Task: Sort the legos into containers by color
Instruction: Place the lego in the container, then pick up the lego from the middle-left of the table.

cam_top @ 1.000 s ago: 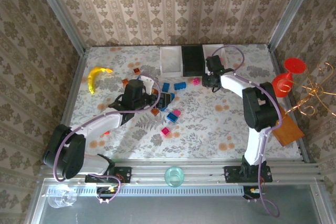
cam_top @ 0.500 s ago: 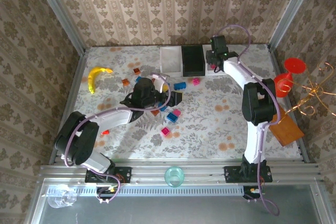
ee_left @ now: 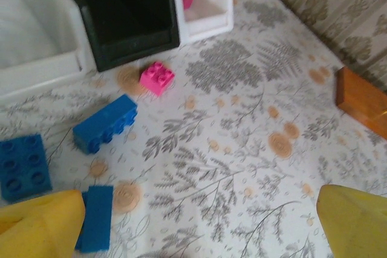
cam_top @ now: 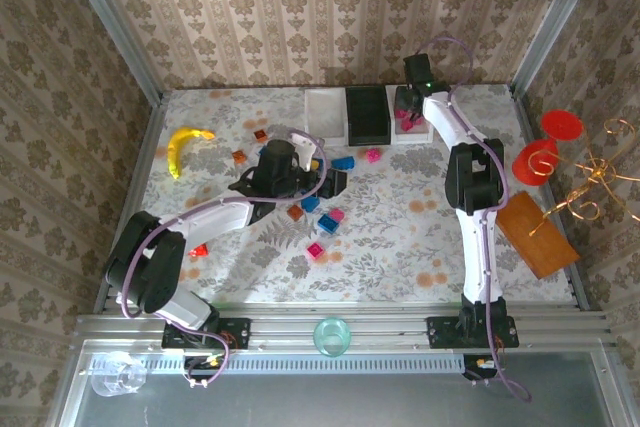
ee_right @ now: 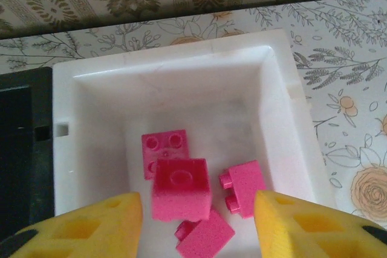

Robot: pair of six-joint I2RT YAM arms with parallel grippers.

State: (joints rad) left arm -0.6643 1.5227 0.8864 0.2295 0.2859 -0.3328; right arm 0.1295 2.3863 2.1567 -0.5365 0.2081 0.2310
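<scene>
From above, three trays stand in a row at the far edge: a white tray point(cam_top: 325, 117), a black tray point(cam_top: 367, 115) and a second white tray point(cam_top: 411, 139) on the right with pink showing inside. Blue, pink and orange loose bricks point(cam_top: 327, 224) lie scattered mid-table on the floral cloth point(cam_top: 420, 237), with a banana point(cam_top: 185, 145) at far left. Patterned wallpaper point(cam_top: 300, 7) lines the walls. The left gripper point(cam_top: 335, 182) hangs over the scatter and the right gripper point(cam_top: 408, 109) over the right-hand tray.

The left wrist camera shows the black tray point(ee_left: 127, 16) empty. A pink brick point(ee_left: 156, 77) lies just near it, and a long blue brick point(ee_left: 106, 123) nearer still. The left gripper's point(ee_left: 196, 228) jaws are spread wide, holding nothing.

In the right wrist view, four pink bricks point(ee_right: 181, 188) sit in the white tray point(ee_right: 284, 125). The right gripper's point(ee_right: 198, 225) jaws stand apart either side of one, gripping nothing.
</scene>
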